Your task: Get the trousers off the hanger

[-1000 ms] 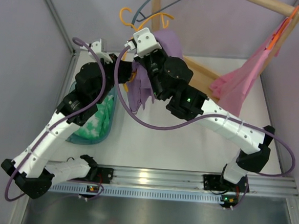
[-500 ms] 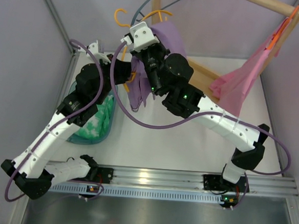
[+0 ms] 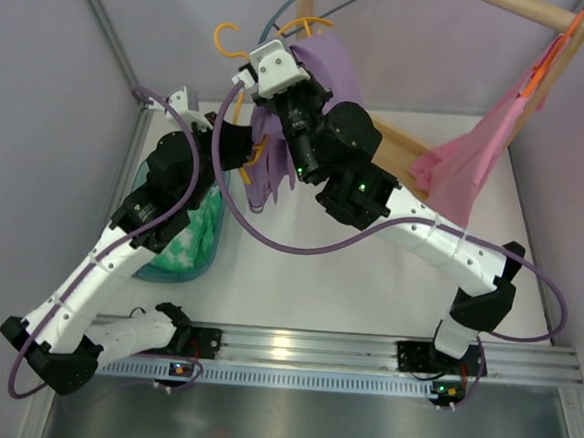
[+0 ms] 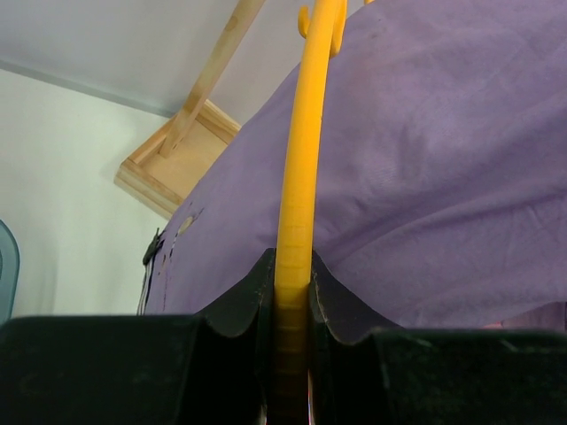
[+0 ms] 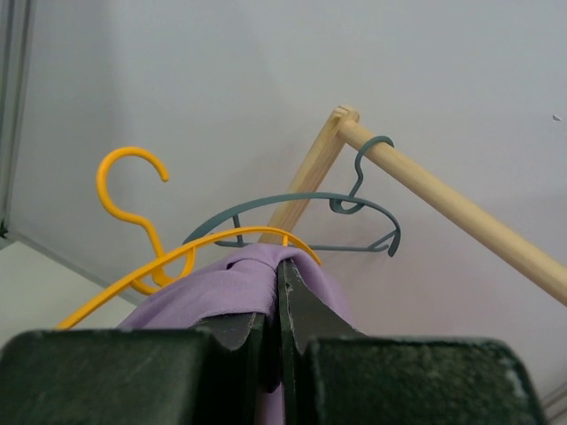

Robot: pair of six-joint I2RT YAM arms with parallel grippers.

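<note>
White tabletop [image 3: 368,284] spreads beyond the 2 arm bases, with a teal basin [image 3: 215,236] at its left holding a green-and-white cloth [image 3: 188,244]. Further in, the left gripper [image 4: 292,279] is clamped on the thin bar of the yellow hanger [image 4: 301,150], its fingers pressed against either side. Close by, the right gripper [image 5: 279,283] pinches a fold of the purple trousers [image 5: 235,279], which drape over that hanger. Behind them a wooden rail [image 5: 452,208] carries a grey-blue hanger [image 5: 301,202], and at the far right hangs a pink garment [image 3: 477,152].
</note>
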